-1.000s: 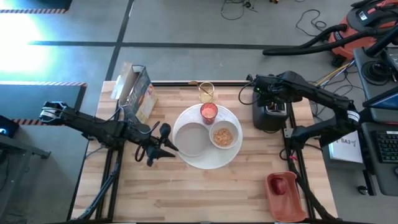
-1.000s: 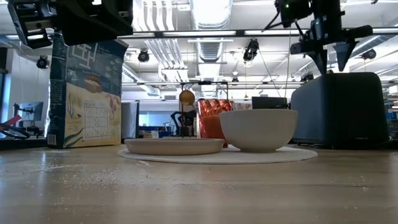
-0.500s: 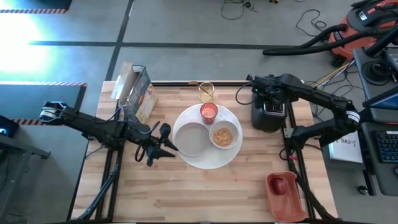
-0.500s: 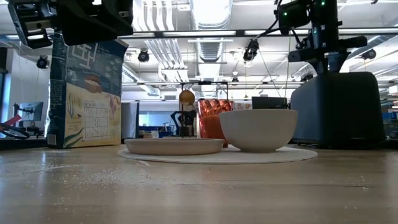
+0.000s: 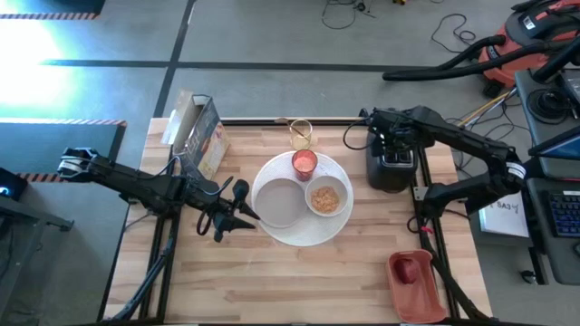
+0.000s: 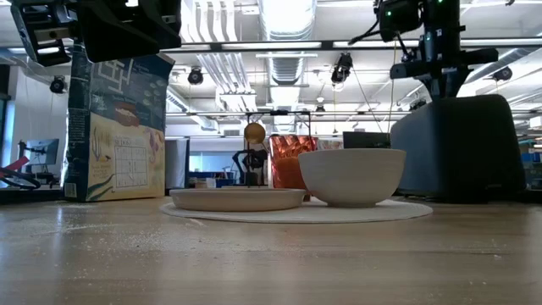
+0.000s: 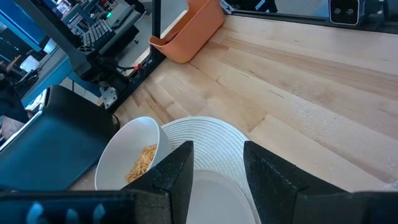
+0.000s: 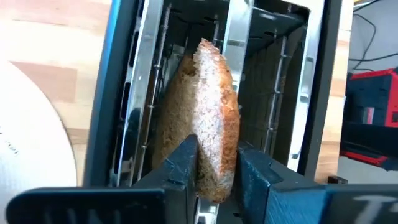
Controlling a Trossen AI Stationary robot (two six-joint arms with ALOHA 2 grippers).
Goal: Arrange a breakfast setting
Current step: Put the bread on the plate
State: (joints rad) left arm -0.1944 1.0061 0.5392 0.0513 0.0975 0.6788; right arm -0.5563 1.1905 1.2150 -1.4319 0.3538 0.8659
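1. The wooden surface (image 5: 299,272) fills the middle of the high view, with the two dark arms reaching in from the left and right edges.
2. A cereal box (image 5: 201,136) stands at the upper left of the surface; in the low view it rises at the left of the frame (image 6: 114,127).
3. A black toaster (image 5: 391,167) sits at the right of the surface, right of the plate; in the low view it is the dark block at the right (image 6: 461,148).
4. The large round white plate (image 5: 299,234) lies at the centre, with a shallower dish (image 5: 278,203) on its left half.
5. An orange tray (image 5: 415,288) sits at the lower right of the surface, holding the small red fruit (image 5: 410,269).
6. The small white bowl (image 5: 326,199) rests on the plate's right part, with tan cereal inside.
7. The small red cup (image 5: 304,163) stands on the plate's upper edge, and the clear glass (image 5: 301,133) stands just above it, off the plate.
8. The right gripper (image 8: 214,165) is over the toaster's slot, its fingers pinching the brown toast slice (image 8: 208,106), which stands upright in the slot.
9. The left gripper (image 7: 217,168) hovers at the plate's left edge, fingers part-spread with nothing between them.
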